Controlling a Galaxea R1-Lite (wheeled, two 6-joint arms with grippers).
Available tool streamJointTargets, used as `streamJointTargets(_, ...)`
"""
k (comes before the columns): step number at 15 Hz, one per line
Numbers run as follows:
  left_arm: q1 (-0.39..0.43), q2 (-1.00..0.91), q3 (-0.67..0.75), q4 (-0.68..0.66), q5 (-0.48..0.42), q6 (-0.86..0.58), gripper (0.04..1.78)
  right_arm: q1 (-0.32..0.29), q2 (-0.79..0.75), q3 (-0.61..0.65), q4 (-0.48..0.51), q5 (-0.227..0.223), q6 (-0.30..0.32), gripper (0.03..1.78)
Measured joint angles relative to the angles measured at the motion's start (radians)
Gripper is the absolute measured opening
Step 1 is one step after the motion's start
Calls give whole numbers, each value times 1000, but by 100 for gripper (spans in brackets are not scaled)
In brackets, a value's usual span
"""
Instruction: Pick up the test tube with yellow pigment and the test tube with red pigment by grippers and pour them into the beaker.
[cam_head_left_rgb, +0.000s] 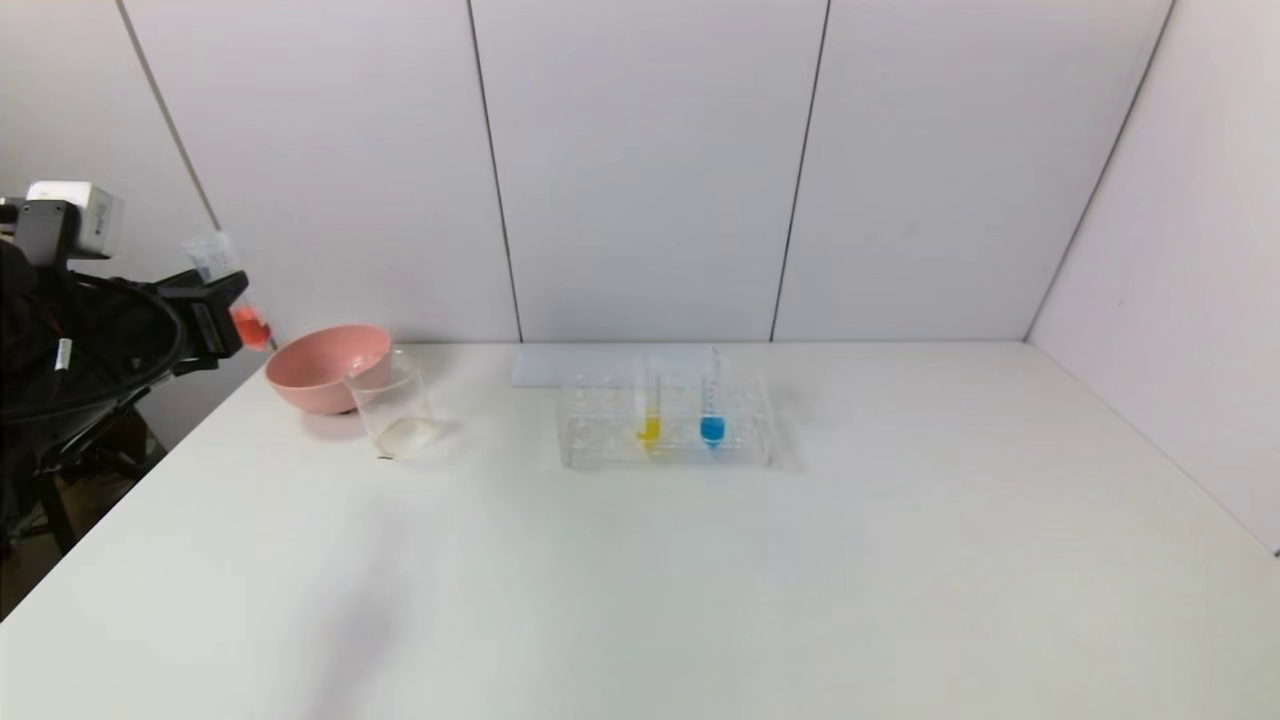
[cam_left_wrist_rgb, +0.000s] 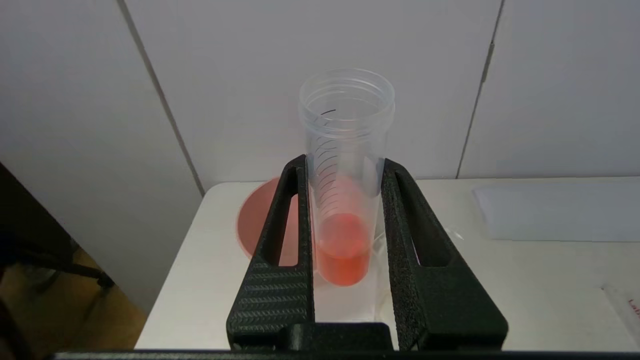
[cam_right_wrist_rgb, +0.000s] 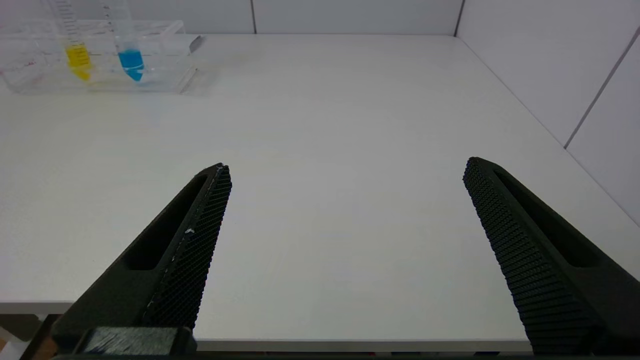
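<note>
- The left claw (cam_head_left_rgb: 225, 300) hangs off the surface's far left corner, out beyond its left edge, clamped on the test tube with red pigment (cam_head_left_rgb: 236, 295). In the left wrist view the two black fingers (cam_left_wrist_rgb: 280, 250) press on either side of the tube, which stands upright with its open mouth up and the orange-red liquid pooled at the bottom.
- The pink bowl (cam_head_left_rgb: 325, 368) sits near the far left corner of the surface, and the beaker (cam_head_left_rgb: 395, 412) stands just beside it, toward the front and right, apparently touching or overlapping its rim.
- The beaker lies to the right of the held tube and lower down. By that reading, the pour calls for carrying the tube's mouth over the beaker's rim and tipping its long axis over. The left arm is clearly the nearer one.
- The tube rack (cam_head_left_rgb: 665, 420) stands toward the far middle of the surface and holds the test tube with yellow pigment (cam_head_left_rgb: 648, 415) upright, with a blue-liquid tube (cam_head_left_rgb: 711, 415) to its right.
- The right claw (cam_right_wrist_rgb: 345, 200) waits over the front edge on the right, its jaws wide apart and empty, well apart from the rack.
</note>
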Motion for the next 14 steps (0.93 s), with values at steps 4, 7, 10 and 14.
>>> streamJointTargets(4,63,-8,19,-2,-26,-1,44,0,0,0,0,0,0,170)
streamJointTargets(7,73,-7,27,-7,-27,0,44,0,0,0,0,0,0,170)
streamJointTargets(10,74,5,36,-12,-31,0,44,0,0,0,0,0,0,170)
streamJointTargets(14,74,31,44,-14,-69,1,44,0,0,0,0,0,0,170)
